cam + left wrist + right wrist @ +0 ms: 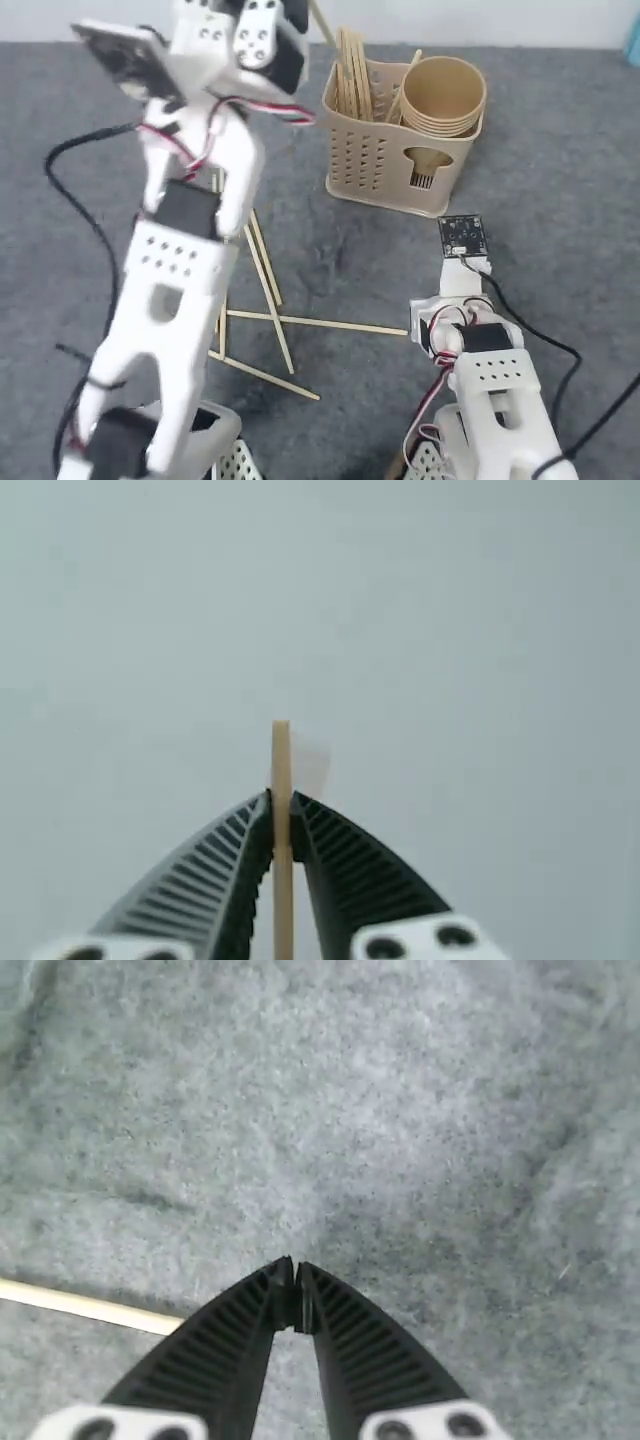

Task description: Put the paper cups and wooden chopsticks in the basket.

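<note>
A beige slotted basket (pixel 385 165) stands at the back with a stack of paper cups (pixel 445 95) and several wooden chopsticks (pixel 352 65) upright in it. My left gripper (pixel 281 805) is raised high and shut on one chopstick (pixel 281 760), which sticks out past the fingertips; in the high view that chopstick (pixel 322 25) hangs just left of the basket's rim. My right gripper (pixel 295 1270) is shut with nothing in it, low over the grey carpet, near a lying chopstick (pixel 90 1305).
Several loose chopsticks (pixel 315 322) lie crossed on the carpet between the two arms, some partly under the left arm (pixel 180 260). The right arm (pixel 470 340) sits in front of the basket. Cables trail beside both arms.
</note>
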